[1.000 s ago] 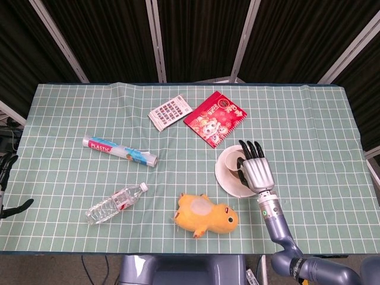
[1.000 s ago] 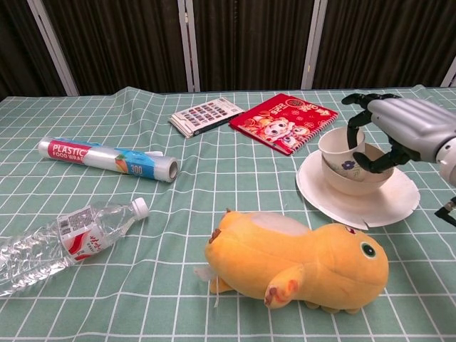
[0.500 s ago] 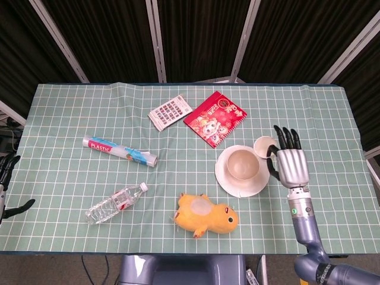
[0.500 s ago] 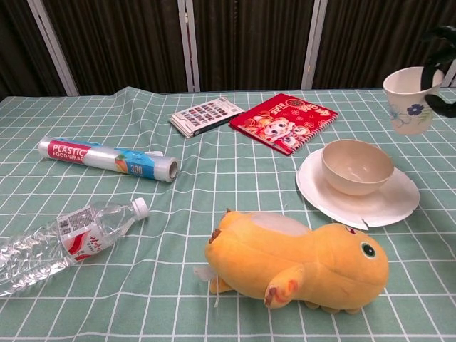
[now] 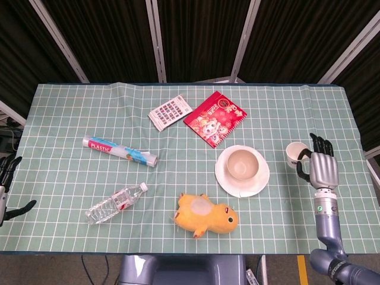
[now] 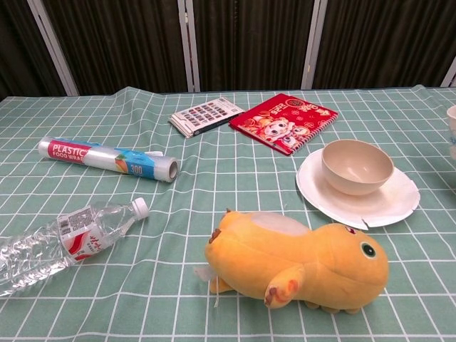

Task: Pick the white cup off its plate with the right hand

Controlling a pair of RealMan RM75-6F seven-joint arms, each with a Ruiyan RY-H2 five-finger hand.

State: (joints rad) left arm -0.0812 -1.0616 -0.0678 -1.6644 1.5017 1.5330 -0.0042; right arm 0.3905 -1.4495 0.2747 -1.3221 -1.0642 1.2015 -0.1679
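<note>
My right hand (image 5: pixel 323 170) holds the white cup (image 5: pixel 294 153) above the tablecloth, well to the right of the white plate (image 5: pixel 224 181). The cup is upright, with the fingers wrapped around its right side. A beige bowl (image 5: pixel 242 164) stands on the plate. In the chest view only a sliver of the cup (image 6: pixel 452 128) shows at the right edge, and the plate (image 6: pixel 399 201) with the bowl (image 6: pixel 356 165) lies at centre right. My left hand (image 5: pixel 6 178) hangs at the far left edge off the table, fingers apart, holding nothing.
A yellow plush toy (image 5: pixel 206 215) lies near the front edge, left of the plate. A water bottle (image 5: pixel 114 203) and a plastic wrap roll (image 5: pixel 120 150) lie at the left. A red booklet (image 5: pixel 215 117) and a calculator (image 5: pixel 170 111) sit at the back.
My right hand has lifted the white cup out of the bowl on the plate and carried it right, past the plate's edge. The left hand has stayed put.
</note>
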